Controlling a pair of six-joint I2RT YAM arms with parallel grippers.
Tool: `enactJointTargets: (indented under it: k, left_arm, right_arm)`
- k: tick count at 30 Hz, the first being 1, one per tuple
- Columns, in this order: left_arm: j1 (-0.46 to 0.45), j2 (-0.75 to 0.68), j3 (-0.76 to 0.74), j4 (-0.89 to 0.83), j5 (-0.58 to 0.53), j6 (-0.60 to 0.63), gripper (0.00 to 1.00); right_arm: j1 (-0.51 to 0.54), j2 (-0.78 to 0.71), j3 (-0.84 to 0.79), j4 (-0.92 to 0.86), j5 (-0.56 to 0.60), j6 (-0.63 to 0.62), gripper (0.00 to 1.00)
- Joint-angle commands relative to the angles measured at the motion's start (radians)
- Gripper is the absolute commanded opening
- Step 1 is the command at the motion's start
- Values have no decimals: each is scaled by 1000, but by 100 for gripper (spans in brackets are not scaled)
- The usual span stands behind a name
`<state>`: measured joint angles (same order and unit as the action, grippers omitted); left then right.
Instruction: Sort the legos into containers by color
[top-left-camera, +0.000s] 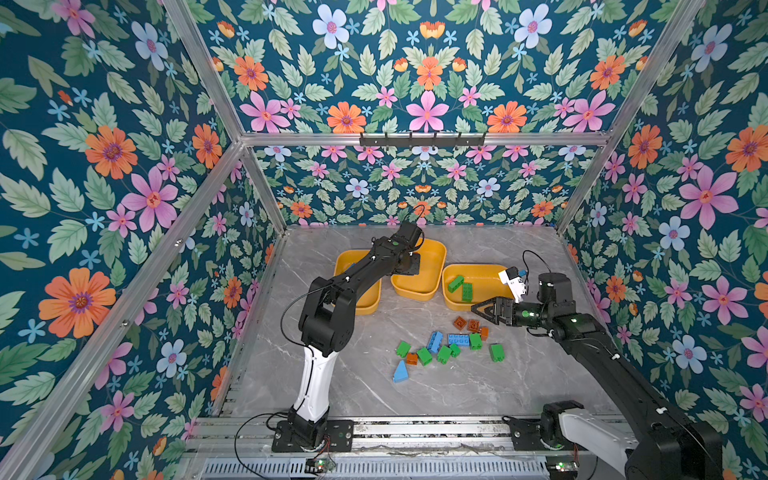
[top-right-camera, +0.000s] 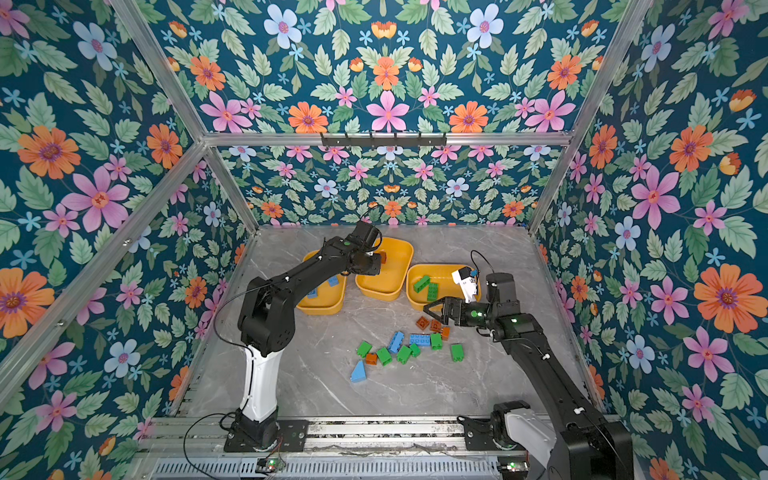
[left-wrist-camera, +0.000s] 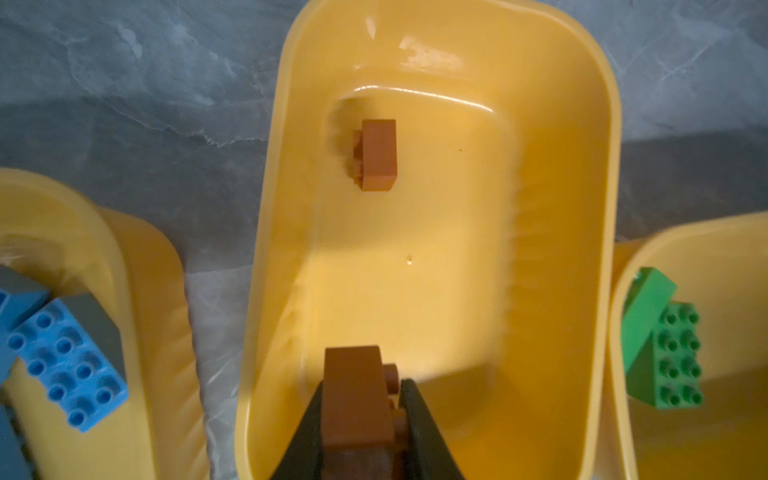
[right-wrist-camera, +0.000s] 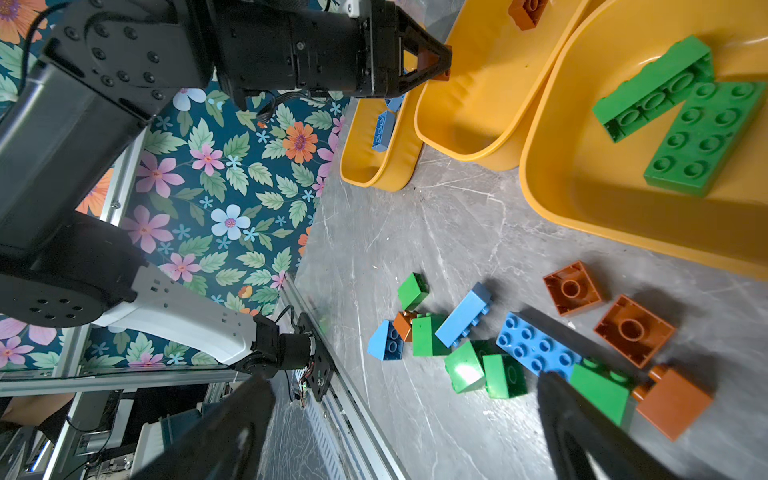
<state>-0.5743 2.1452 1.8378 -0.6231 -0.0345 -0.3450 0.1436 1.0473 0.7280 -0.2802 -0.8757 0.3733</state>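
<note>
My left gripper (left-wrist-camera: 361, 386) is shut on a brownish orange lego (left-wrist-camera: 357, 399) and hangs over the near end of the middle container (left-wrist-camera: 561, 208). Another brownish orange brick (left-wrist-camera: 376, 156) lies inside that container. The left container (top-right-camera: 328, 305) holds blue bricks (left-wrist-camera: 70, 361). Two green bricks (top-left-camera: 461, 286) lie in the right container (top-left-camera: 453, 305). My right gripper (top-left-camera: 478, 309) stands open and empty just in front of the right container, above the loose legos (top-left-camera: 440, 345) on the table. Its dark fingers (right-wrist-camera: 582, 428) frame tabletop with green bricks on it.
The loose pile mixes green, blue and brownish orange bricks, with a blue wedge (top-left-camera: 400, 371) at its near left. Two upturned orange bricks (right-wrist-camera: 602, 311) lie closest to the right container. Floral walls enclose the marble table (top-left-camera: 374, 399); a metal rail (top-left-camera: 415, 432) runs along its front.
</note>
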Motion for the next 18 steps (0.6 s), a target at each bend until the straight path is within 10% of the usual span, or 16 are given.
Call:
enactJointTargets:
  k: [1,8,18]
  left_arm:
    - [2,24,34,45,-18,14,34]
    - [-1,-11,43,-6,-27,-5,60]
    - [-124,-328,-284,-131,-12,-103,66]
  right_arm:
    - [1,6,-4,16,15,-11,99]
    - [2,19,-1,5,16,-29,99]
    - [1,40,8,3,-11,-39,99]
